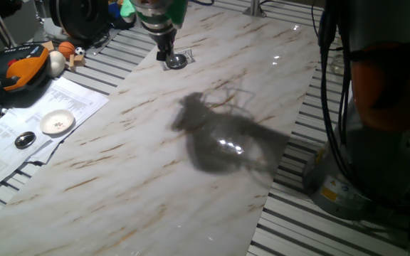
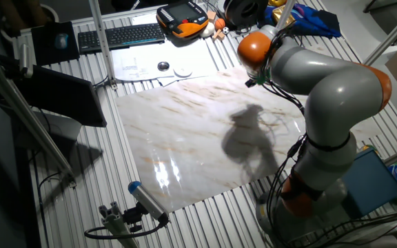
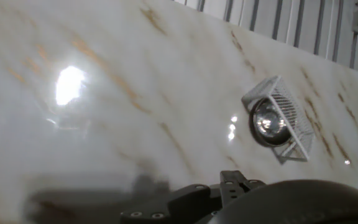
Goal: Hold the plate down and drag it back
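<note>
The plate (image 1: 177, 61) is a small shiny silver dish lying on the marble board (image 1: 191, 156) near its far edge. In the hand view the plate (image 3: 268, 121) sits to the right within a flat white ribbed rectangular frame (image 3: 291, 134). My gripper (image 1: 164, 54) points down with its tips just left of the plate, and its dark fingers look pressed together and hold nothing. I cannot tell whether they touch the plate. In the other fixed view my arm (image 2: 309, 69) hides the plate but not the gripper's dark fingertips.
A white saucer with a brownish centre (image 1: 57, 122) and a small dark round lid (image 1: 25, 139) lie on papers to the left. An orange pendant (image 1: 20, 67), small balls (image 1: 65, 48) and cables crowd the far left corner. The robot base (image 1: 383, 107) stands to the right.
</note>
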You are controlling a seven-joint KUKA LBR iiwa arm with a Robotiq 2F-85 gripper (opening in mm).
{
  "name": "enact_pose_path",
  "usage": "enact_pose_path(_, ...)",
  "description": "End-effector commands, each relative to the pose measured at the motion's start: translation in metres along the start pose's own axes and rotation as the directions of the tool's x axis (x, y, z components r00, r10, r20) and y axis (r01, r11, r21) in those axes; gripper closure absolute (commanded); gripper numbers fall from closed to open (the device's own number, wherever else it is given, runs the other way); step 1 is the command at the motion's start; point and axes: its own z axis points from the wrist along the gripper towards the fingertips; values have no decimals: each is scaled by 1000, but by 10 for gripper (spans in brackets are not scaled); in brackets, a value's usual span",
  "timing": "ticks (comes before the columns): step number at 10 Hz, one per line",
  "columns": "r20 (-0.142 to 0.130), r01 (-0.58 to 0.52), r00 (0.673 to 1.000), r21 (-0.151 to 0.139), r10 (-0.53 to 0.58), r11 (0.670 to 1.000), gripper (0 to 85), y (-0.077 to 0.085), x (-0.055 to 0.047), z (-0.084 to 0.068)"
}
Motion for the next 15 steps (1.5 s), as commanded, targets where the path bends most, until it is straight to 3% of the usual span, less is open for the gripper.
enact_pose_path(1, -18, -6, 1000, -17, 6, 1000, 850, -25, 8, 11)
enact_pose_path(2, -48, -12, 999, -36, 10, 999, 850, -25, 8, 11)
enact_pose_path(4, -102, -37, 994, -46, 32, 998, 850, -25, 8, 11)
enact_pose_path(6, -152, -72, 986, 1, 71, 997, 850, -25, 8, 11)
enact_pose_path(9, -137, -110, 983, 94, 122, 989, 850, -25, 8, 11)
enact_pose_path(10, -102, -110, 987, 132, 124, 985, 850, -25, 8, 11)
enact_pose_path(11, -67, -115, 990, 142, 125, 983, 850, -25, 8, 11)
enact_pose_path(12, -51, -110, 992, 143, 118, 984, 850, -25, 8, 11)
enact_pose_path(14, -41, -83, 995, 126, 89, 989, 850, -27, 8, 14)
enact_pose_path(15, -37, -71, 996, 116, 76, 991, 850, -33, 7, 24)
